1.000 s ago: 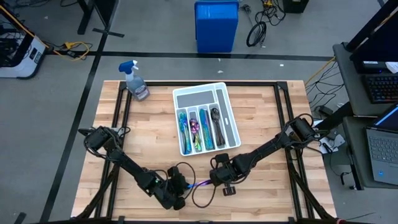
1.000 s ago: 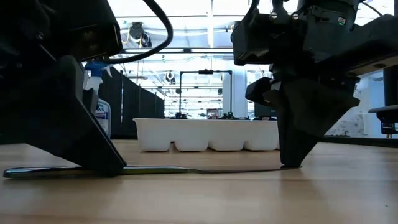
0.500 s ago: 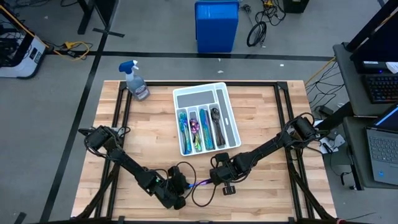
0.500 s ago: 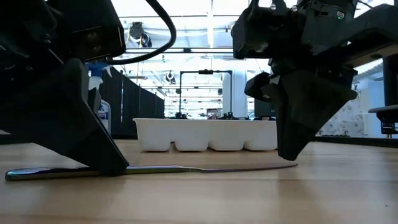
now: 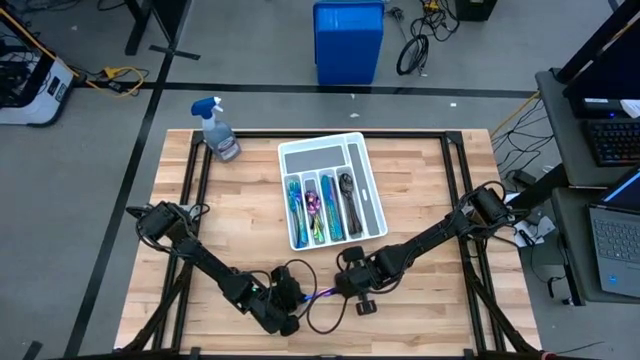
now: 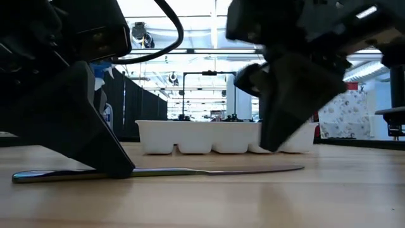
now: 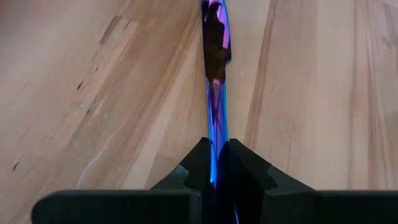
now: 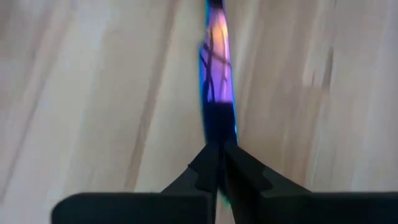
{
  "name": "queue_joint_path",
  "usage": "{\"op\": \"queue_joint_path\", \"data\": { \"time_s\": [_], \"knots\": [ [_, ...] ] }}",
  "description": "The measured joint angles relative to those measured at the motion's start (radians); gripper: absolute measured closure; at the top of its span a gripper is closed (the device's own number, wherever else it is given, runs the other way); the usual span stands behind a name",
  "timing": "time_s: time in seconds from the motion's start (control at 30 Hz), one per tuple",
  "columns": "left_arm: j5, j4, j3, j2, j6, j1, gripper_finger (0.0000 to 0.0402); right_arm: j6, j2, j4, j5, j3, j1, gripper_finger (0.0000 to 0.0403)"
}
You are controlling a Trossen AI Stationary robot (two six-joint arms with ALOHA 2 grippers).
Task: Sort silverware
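While my left gripper (image 5: 292, 303) sits low at the near edge of the table (image 5: 420, 180), I see its fingers (image 7: 200, 163) pressed together on the handle of an iridescent blue knife (image 7: 215, 74), with no gap showing beyond the metal itself. From between those fingers the knife runs forward along the wood, and in the low view it lies flat on the table, its blade end (image 6: 266, 169) reaching toward my right arm.

Just beyond that blade end is my right gripper (image 5: 345, 285), also down near the table. Its fingers (image 8: 205, 165) are closed tight, and in its wrist view the knife blade (image 8: 216, 74) stretches straight ahead from the fingertips; I cannot tell whether they pinch the tip or merely sit over it. In the low view the right fingers hang a little above the wood, near the blade's end.

Farther out from both sets of fingers stands the white tray (image 5: 372, 195), already carrying sorted silverware (image 5: 318, 208) in its long slots. Off beyond my left arm, at the table's far corner, stands a spray bottle (image 5: 218, 130).
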Motion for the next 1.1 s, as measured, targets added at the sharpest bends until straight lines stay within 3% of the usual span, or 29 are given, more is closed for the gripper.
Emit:
{"op": "queue_joint_path", "data": {
  "time_s": [0.47, 1.1],
  "knots": [
    [-0.006, -0.016, 0.015, 0.000, 0.026, 0.002, 0.0372, -0.176, 0.056, 0.284, 0.005, 0.003, -0.007, 0.0300],
    [-0.025, -0.042, 0.044, 0.003, 0.077, 0.002, 0.0372, -0.190, 0.145, 0.456, 0.005, 0.003, -0.024, 0.0291]
  ]
}}
